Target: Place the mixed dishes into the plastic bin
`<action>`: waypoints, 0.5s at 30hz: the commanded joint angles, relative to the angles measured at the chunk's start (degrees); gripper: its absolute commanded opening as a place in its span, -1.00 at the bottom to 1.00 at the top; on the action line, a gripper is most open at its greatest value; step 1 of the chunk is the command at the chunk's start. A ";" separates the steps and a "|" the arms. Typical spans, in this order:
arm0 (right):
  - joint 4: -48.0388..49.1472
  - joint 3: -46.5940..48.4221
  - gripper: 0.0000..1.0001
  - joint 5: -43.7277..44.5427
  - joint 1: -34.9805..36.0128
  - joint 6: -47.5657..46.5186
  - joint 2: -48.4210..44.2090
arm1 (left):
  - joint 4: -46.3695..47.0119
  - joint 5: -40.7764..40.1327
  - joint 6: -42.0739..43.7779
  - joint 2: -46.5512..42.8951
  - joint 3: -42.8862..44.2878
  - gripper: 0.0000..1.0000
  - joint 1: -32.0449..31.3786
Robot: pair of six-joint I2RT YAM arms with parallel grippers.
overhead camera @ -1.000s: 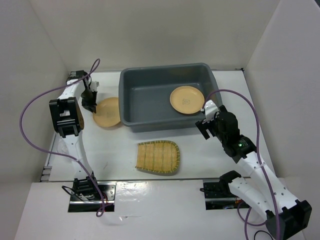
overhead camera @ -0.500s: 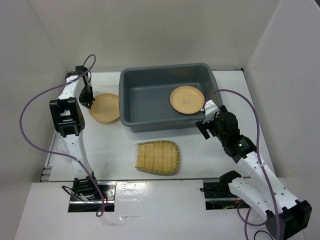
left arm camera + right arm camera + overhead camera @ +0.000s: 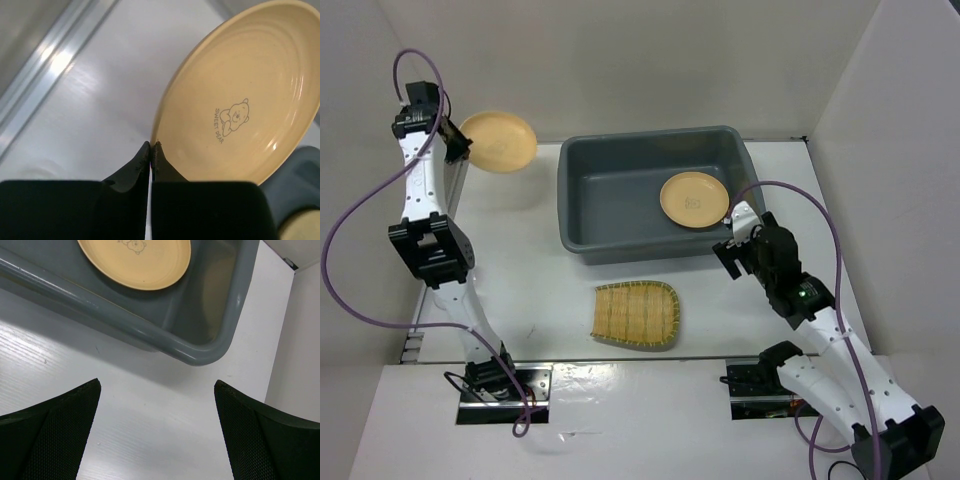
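**Item 1: left gripper** point(image 3: 151, 146). Fingers pressed together, pinching the rim of plate one point(image 3: 240, 95). This is a round tan-orange dish with a small bear print. It is held in the air over the far left corner of the desk point(image 3: 540, 290), tilted with its face up. It reaches from the fingers toward the plastic bin point(image 3: 620, 245).

**Item 2: right gripper** point(image 3: 156, 390). Fingers spread wide, nothing between them. It hovers over the desk just outside the bin's near right corner.

**Item 3: plastic bin.** Count: one. Slate-grey, at the far middle of the desk, long axis left to right.

**Item 4: plate two** point(image 3: 693, 200). Lies flat on the bin floor, in the right half. Plates counted: two.

**Item 5: bamboo tray** point(image 3: 636, 314). Count: one. Lies at the middle of the desk's near edge, apart from the bin. Long axis left to right, rounded end pointing right
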 commanded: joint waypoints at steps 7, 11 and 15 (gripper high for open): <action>3.38 -0.16 0.97 4.48 0.39 1.43 -4.99 | -6.54 17.38 -8.71 0.57 20.48 -1.00 -7.66; 4.52 -0.16 0.97 8.26 0.39 2.66 -6.40 | -16.55 24.06 -10.54 13.88 46.55 -1.00 -14.87; 5.66 -0.69 0.97 9.94 -0.13 3.18 -8.33 | -17.45 22.96 -10.02 15.51 44.67 -1.00 -25.23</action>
